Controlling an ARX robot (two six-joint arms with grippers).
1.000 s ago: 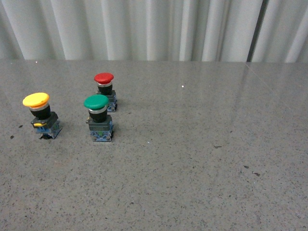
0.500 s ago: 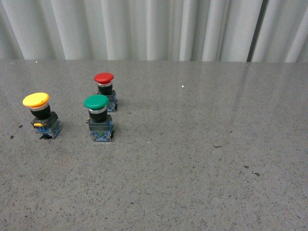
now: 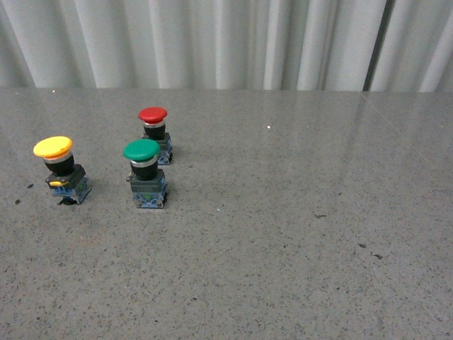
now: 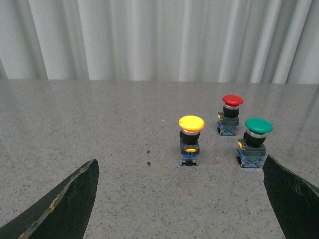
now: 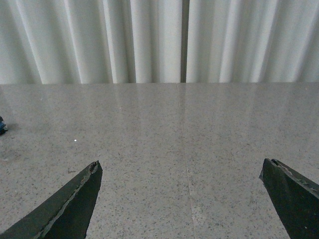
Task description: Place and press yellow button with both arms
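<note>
Buttons stand in a loose cluster on the grey speckled table point(image 3: 297, 255), all upright on their square bases. Taking the green button point(image 3: 145, 173) as the marker, the yellow button point(image 3: 62, 170) stands to its left as the robot faces, apart from it with bare table between the two, and about level with it. The red button point(image 3: 156, 134) stands just behind the green button, farther from the robot and a touch to the right, close to it but not touching. A pale pleated curtain point(image 3: 212, 42) hangs beyond the table's far edge, well behind the green button.

Neither arm shows in the front view. In the left wrist view, the left gripper point(image 4: 179, 160) has its black fingers point(image 4: 70, 204) spread wide and holds nothing. The yellow button and the green button both appear in the gap between them, farther off on the table and untouched. In the right wrist view, the right gripper point(image 5: 180, 163) likewise has its fingers point(image 5: 70, 209) spread wide and empty, over bare table well to the right of the green button.
</note>
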